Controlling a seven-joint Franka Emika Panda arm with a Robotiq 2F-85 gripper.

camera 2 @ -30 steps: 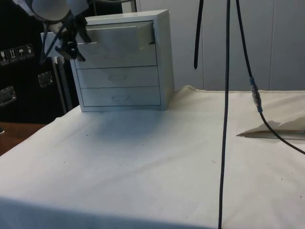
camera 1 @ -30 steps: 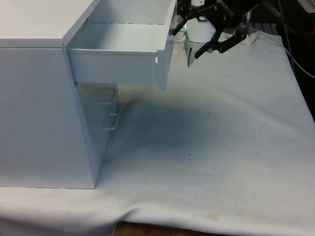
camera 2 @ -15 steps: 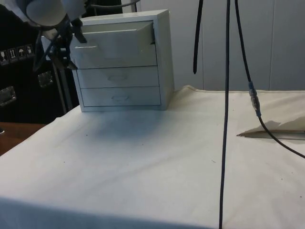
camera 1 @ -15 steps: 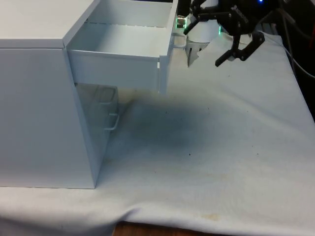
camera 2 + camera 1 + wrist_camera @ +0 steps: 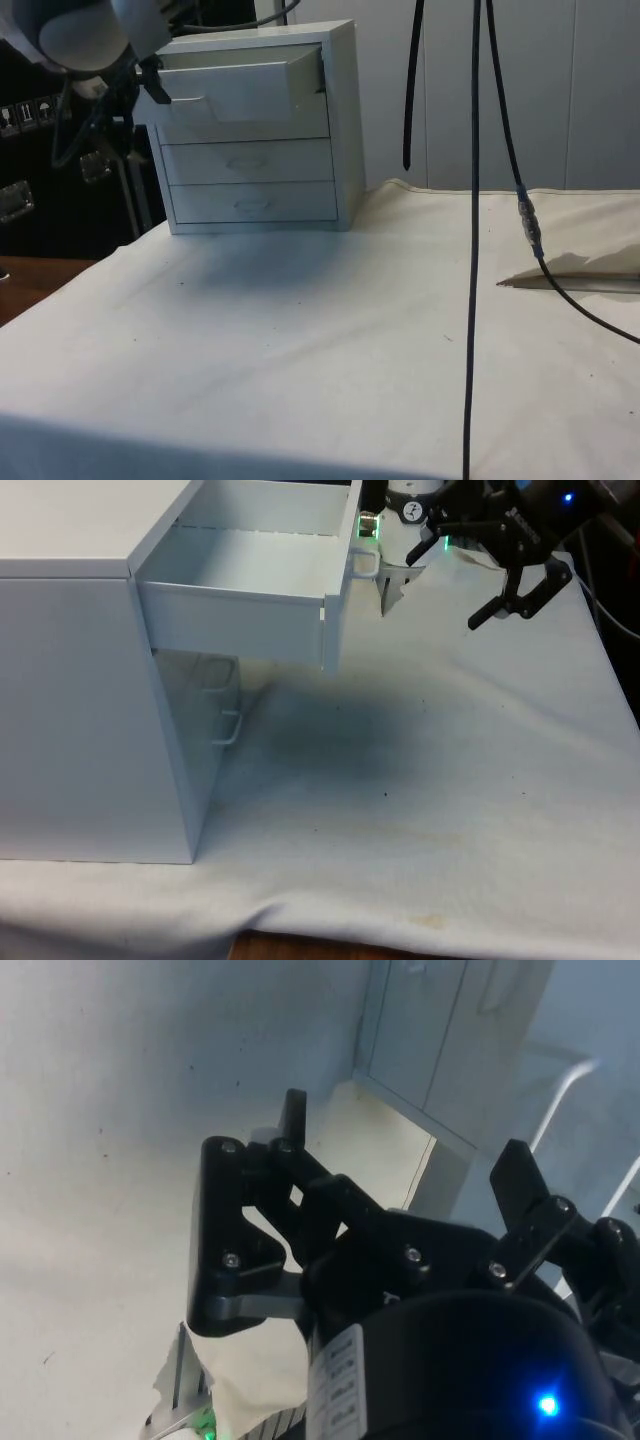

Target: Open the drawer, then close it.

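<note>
Drawer (image 5: 240, 590), the top one, stands pulled well out of the chest (image 5: 80, 680) at upper left of the front view. Gripper (image 5: 512, 592) hangs at upper right, jaws apart, holding nothing, clear of the handle (image 5: 365, 563). Closing should go best with a square push on the drawer front. The arm is cut off by the frame edge.

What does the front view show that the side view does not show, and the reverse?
Front view alone: the inside of the open top drawer, with nothing in it, and the open pincer, clear of the drawer's handle. Side view alone: black cables hanging over the table. Both: the white chest of drawers with its top drawer pulled out and the two lower ones closed, on the white cloth.
</note>
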